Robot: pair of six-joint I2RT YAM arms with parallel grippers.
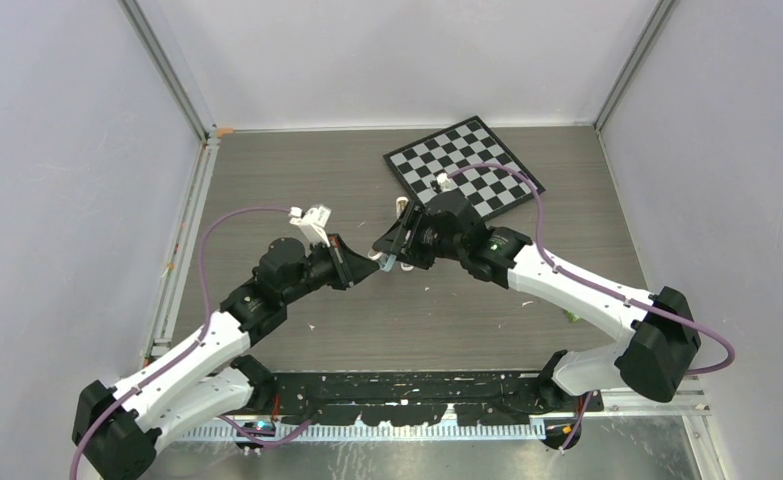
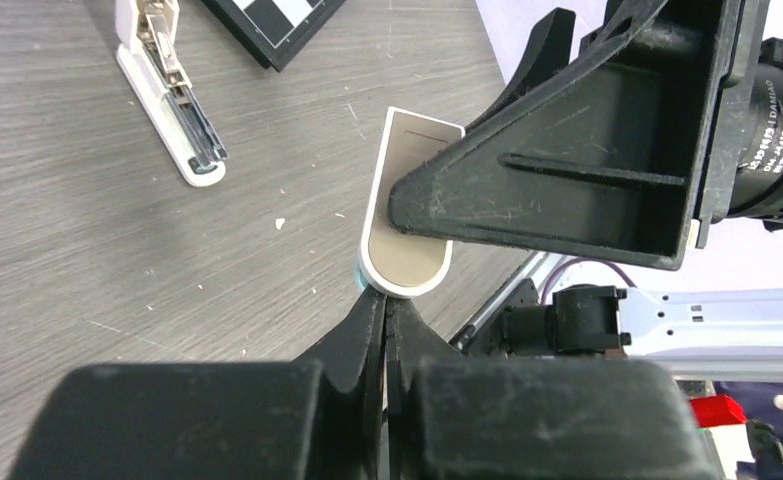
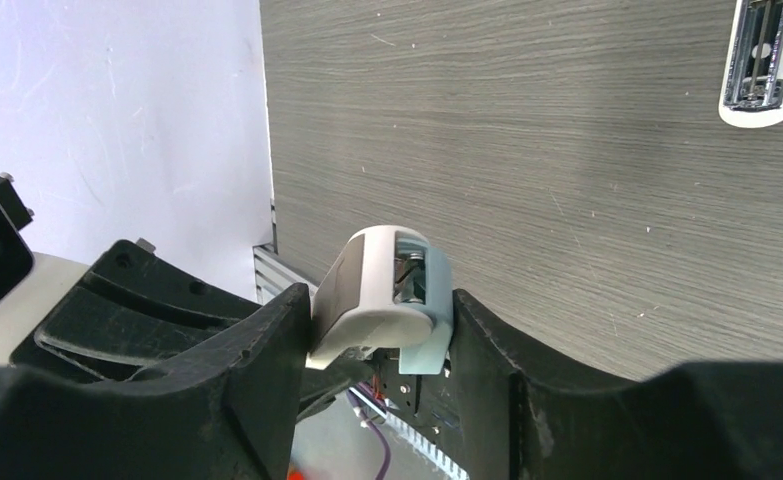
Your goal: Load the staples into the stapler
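My right gripper (image 1: pixel 395 250) is partly open around the stapler (image 1: pixel 388 263), a small white body with a pale blue part, held above the table's middle. In the right wrist view the stapler (image 3: pixel 382 285) sits clamped between my right gripper's (image 3: pixel 379 312) two fingers, its open end showing metal inside. My left gripper (image 1: pixel 365 264) is shut, and in the left wrist view its tips (image 2: pixel 387 300) touch the stapler's rounded white end (image 2: pixel 407 200). No staples show; I cannot tell whether anything thin lies between the left fingers.
A second white stapler-like piece (image 1: pixel 402 207) with an open metal channel lies on the table behind the grippers, seen also in the left wrist view (image 2: pixel 167 100) and the right wrist view (image 3: pixel 760 60). A checkerboard (image 1: pixel 462 165) lies at the back right. A small green scrap (image 1: pixel 571 316) lies right.
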